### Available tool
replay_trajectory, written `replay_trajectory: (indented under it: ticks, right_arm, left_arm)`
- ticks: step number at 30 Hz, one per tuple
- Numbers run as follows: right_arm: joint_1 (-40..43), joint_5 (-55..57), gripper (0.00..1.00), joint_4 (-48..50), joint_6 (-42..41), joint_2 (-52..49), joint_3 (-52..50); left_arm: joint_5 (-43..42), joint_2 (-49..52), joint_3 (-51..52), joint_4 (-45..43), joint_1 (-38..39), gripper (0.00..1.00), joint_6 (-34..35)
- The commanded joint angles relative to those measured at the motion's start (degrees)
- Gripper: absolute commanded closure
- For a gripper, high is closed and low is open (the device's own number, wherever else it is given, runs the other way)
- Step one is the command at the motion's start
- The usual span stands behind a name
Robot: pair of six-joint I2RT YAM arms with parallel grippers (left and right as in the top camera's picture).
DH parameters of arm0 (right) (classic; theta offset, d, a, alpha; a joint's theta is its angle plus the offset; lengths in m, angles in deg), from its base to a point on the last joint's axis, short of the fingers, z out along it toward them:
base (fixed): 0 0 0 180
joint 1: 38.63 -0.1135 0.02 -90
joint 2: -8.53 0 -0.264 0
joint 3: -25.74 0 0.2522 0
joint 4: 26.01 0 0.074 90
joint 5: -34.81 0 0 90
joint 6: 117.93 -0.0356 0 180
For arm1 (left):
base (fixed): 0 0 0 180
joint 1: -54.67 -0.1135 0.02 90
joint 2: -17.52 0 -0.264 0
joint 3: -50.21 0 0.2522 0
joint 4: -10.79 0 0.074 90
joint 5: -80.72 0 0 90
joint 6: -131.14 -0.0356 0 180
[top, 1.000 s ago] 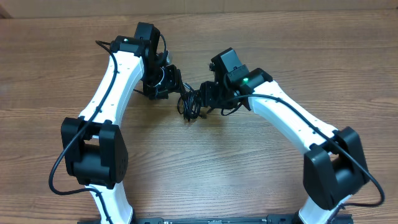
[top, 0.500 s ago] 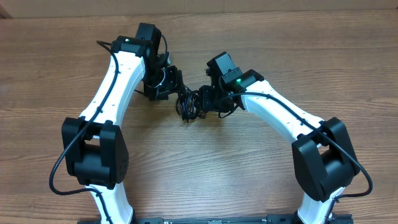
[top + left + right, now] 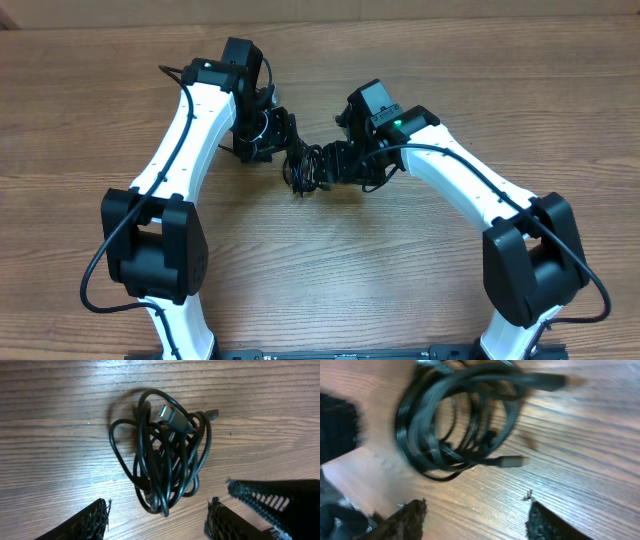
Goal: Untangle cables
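Jaws first: your left gripper (image 3: pixel 157 515) stands wide above the desk (image 3: pixel 45 405), its two mesh-textured black fingers (image 3: pixel 92 520) low in the wrist view with nothing between them. Your right gripper (image 3: pixel 477 517) is spread wide too and grips nothing. Just ahead of both lies one bundle of cables (image 3: pixel 160 450), thin glossy black cords wound into loose oval loops, flat on the wood-grain top. How many cords there are, you can't tell. Two plug ends (image 3: pixel 172 415) poke out, one metal-tipped. From overhead, your two white arms (image 3: pixel 190 120) bend inward from either side, wrists angled down, meeting at the bundle mid-desk.
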Motion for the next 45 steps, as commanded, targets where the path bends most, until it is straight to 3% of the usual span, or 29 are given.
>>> replay_trajectory:
  ticks: [1, 4, 9, 14, 34, 42, 45]
  right_arm:
    - [-1.40, -0.39, 0.33, 0.44, 3.23, 2.32, 1.73]
    - [-2.38, 1.44, 0.34, 2.25, 3.02, 2.27, 0.87]
    - [-3.87, 10.32, 0.44, 4.81, -5.46, 2.25, -0.90]
    - [-3.91, 10.67, 0.47, 6.27, -5.64, 2.21, -1.27]
    - [-5.51, 13.05, 0.64, 10.27, -6.95, -1.99, -1.27]
    - [-7.02, 13.07, 0.66, 11.74, -7.15, -3.78, -1.27]
    - [-7.17, 13.09, 0.75, 11.98, -7.17, -4.00, -1.27]
  left_arm:
    - [0.39, -0.02, -0.33, -0.37, 0.85, 0.33, -0.17]
    - [1.79, 0.00, -0.33, -0.28, 0.85, 0.34, 0.09]
    - [3.85, 0.00, -0.33, -0.20, 0.85, 0.29, 1.57]
    - [4.96, 0.00, -0.33, -0.22, 0.74, 0.24, 2.99]
    - [4.87, 0.02, -0.33, -0.26, 0.74, 0.21, 3.26]
    - [4.87, 0.04, -0.33, -0.26, 0.74, 0.20, 3.26]
    - [4.87, 0.04, -0.33, -0.20, 0.74, 0.19, 3.23]
